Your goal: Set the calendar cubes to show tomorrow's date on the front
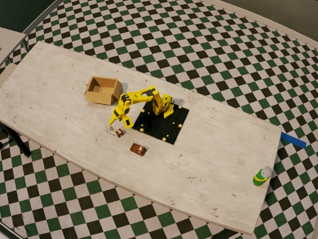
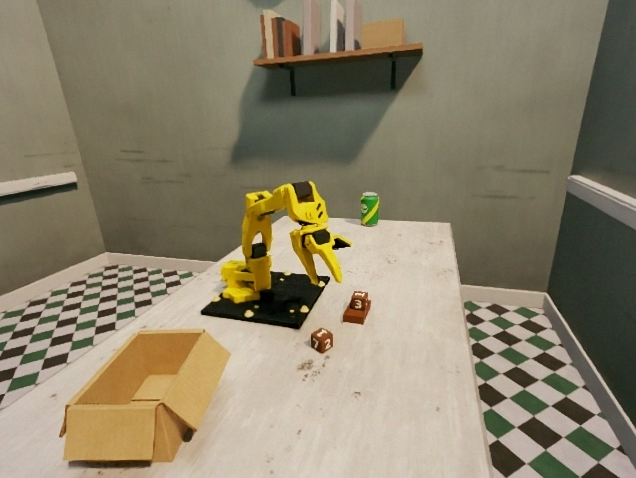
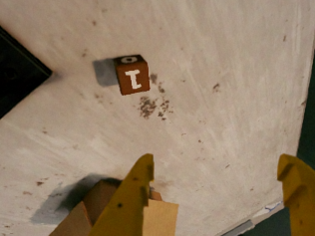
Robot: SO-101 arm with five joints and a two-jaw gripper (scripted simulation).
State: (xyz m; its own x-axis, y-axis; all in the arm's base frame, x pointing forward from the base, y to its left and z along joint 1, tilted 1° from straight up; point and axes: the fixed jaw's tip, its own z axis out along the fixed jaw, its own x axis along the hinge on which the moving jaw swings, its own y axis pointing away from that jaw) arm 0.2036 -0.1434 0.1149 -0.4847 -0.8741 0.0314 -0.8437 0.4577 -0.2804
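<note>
In the wrist view, the gripper (image 1: pixel 119 125) (image 2: pixel 329 282) (image 3: pixel 215 160) is cut off at six o'clock. The tray's (image 1: pixel 134 148) (image 2: pixel 354 315) front, with the month's name, cannot be read in any view.
</note>
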